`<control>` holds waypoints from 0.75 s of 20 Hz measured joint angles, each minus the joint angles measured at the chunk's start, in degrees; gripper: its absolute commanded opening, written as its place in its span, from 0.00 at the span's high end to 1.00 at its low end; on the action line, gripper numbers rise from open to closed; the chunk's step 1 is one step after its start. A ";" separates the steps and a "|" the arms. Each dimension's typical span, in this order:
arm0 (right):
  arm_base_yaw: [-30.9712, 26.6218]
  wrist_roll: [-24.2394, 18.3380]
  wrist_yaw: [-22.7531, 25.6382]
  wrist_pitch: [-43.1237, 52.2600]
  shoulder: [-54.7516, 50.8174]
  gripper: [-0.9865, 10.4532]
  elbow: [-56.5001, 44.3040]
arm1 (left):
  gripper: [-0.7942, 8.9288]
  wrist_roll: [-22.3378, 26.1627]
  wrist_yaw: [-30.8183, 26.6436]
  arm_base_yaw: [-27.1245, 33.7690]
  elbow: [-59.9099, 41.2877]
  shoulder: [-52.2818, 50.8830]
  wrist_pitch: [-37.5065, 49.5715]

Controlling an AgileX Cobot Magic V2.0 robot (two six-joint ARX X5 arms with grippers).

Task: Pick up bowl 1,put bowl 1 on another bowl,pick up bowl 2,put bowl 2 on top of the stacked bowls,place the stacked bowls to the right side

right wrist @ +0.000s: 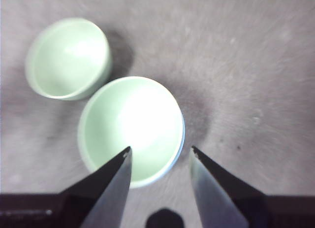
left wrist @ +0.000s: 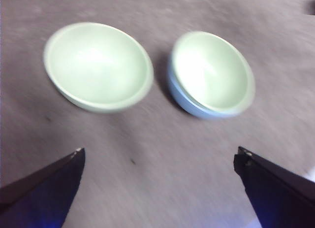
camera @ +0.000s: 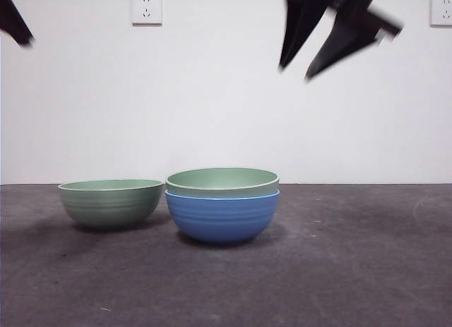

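I have the grey desk (camera: 353, 270) carrying three same-sized ridged bowls. The blue bowl (camera: 222, 215) sits near the middle with one pale green bowl (camera: 222, 180) already nested in it, so I judge the first stacking step done and the pick of bowl 2 the step in hand. The second pale green bowl (camera: 111, 202) stands alone on the desk, just beside the stack and apart from it.

My right end effector (right wrist: 160, 154) hangs well above the desk with its jaws at a moderate gap and nothing between them; the nested pair lies directly below its tips, the loose green bowl beyond and off to one side. In the front view it shows as a blurred dark shape (camera: 332, 37) high above the stack.

My left end effector (left wrist: 160, 156) is spread wide and empty, high over the desk, with both bowls ahead of its jaws and the loose one (left wrist: 98, 65) on the left.

Next, I think one end effector must descend over the rim of the loose bowl and pinch its wall.
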 measured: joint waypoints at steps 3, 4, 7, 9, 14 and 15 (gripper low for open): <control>0.00 -0.37 0.09 -5.99 -9.44 0.74 0.00 | 0.18 -3.61 -5.18 -1.09 1.16 9.14 9.14; 0.00 -0.48 0.20 -7.91 -12.26 0.74 0.00 | 0.18 -4.20 -7.76 -1.55 2.80 12.74 10.19; 0.00 -0.63 0.24 -13.14 -19.12 0.74 0.00 | 0.18 -5.03 -14.38 -2.93 9.55 24.37 10.47; 0.00 -0.61 0.24 -16.11 -22.49 0.74 0.00 | 0.18 -5.05 -17.38 -3.61 14.53 31.91 10.03; 0.00 -0.61 0.37 -19.82 -26.75 0.74 0.00 | 0.27 -5.05 -18.32 -4.92 23.02 45.66 8.20; 0.00 -0.59 1.07 -19.93 -27.08 0.74 0.00 | 0.32 -5.05 -18.99 -5.18 23.50 47.17 8.09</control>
